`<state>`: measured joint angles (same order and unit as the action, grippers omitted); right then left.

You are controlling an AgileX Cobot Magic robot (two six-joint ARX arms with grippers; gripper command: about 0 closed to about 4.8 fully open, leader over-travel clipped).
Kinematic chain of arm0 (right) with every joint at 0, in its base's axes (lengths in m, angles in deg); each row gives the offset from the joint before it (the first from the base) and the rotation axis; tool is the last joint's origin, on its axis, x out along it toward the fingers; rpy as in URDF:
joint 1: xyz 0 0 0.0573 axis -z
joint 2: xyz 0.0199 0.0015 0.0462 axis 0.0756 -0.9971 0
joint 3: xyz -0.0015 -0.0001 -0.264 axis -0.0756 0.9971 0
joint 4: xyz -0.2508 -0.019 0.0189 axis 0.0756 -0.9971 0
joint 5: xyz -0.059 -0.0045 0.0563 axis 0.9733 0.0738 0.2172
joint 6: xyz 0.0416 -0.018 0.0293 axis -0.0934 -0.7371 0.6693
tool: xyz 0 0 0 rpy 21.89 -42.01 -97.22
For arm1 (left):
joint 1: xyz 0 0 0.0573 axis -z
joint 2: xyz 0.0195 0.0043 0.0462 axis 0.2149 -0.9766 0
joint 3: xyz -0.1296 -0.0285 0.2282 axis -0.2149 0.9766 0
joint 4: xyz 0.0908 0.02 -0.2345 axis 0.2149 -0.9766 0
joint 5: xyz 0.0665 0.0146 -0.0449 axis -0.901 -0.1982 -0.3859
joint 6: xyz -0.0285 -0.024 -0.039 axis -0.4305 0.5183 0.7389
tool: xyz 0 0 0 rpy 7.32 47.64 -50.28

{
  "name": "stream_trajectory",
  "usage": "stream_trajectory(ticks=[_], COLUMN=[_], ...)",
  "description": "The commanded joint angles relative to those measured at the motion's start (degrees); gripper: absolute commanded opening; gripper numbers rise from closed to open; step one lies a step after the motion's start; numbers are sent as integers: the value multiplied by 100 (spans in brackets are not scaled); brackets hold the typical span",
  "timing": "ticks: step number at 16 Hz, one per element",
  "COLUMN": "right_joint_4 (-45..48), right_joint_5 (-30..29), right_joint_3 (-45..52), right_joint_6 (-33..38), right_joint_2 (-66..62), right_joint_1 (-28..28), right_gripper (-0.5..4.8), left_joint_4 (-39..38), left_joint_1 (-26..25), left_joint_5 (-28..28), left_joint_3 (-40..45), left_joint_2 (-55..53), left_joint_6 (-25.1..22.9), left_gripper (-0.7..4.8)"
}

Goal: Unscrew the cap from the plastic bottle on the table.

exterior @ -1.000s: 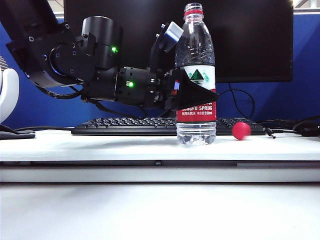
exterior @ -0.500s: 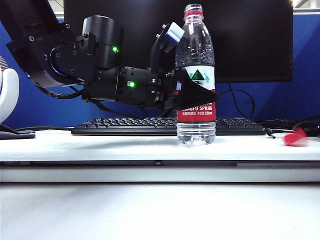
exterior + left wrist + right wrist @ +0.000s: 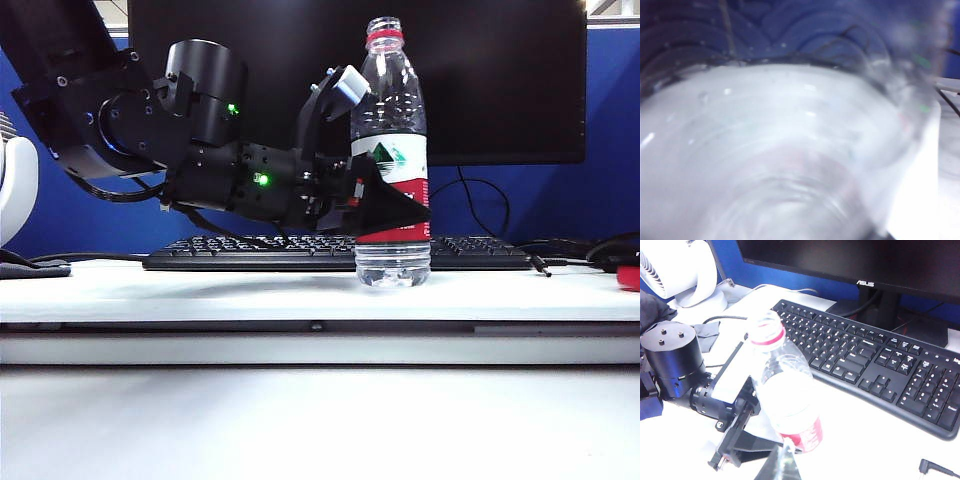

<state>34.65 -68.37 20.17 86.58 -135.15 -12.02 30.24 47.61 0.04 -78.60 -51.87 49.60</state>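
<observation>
Black left arm (image 3: 200, 150), green indicator lights, cylindrical joint housings

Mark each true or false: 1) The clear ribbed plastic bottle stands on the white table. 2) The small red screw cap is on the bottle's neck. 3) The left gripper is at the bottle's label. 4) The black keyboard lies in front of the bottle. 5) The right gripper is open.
1) True: the plastic bottle stands on the table.
2) False: the neck is open; the cap lies on the table, far right.
3) True: the left gripper straddles the label.
4) False: the keyboard lies behind it.
5) False: the right gripper, near the bottle, is shut.
</observation>
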Motion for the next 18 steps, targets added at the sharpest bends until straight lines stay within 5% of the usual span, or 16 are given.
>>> stream_trajectory(ticks=[1, 2, 7, 12, 18], right_joint_4=[50, 50, 50, 52, 55], right_joint_5=[-15, -15, -17, -35, -55], right_joint_3=[-20, -20, -17, -17, -17], right_joint_6=[-15, -15, 0, 44, 48], right_joint_2=[13, 11, 11, 4, 4], right_joint_1=[-2, -2, -2, -2, -4], right_gripper=[-1, -1, -1, -1, -1], left_joint_4=[74, 103, 317, 1565, 2498], left_joint_1=[0, 0, -4, -2, -4], left_joint_5=[4, 7, 72, 70, 24], left_joint_3=[-4, -4, -4, -7, -9], left_joint_2=[7, 7, 42, 83, 446], left_joint_6=[-33, -28, 450, 1283, 1515], left_gripper=[419, 479, 479, 479, 479])
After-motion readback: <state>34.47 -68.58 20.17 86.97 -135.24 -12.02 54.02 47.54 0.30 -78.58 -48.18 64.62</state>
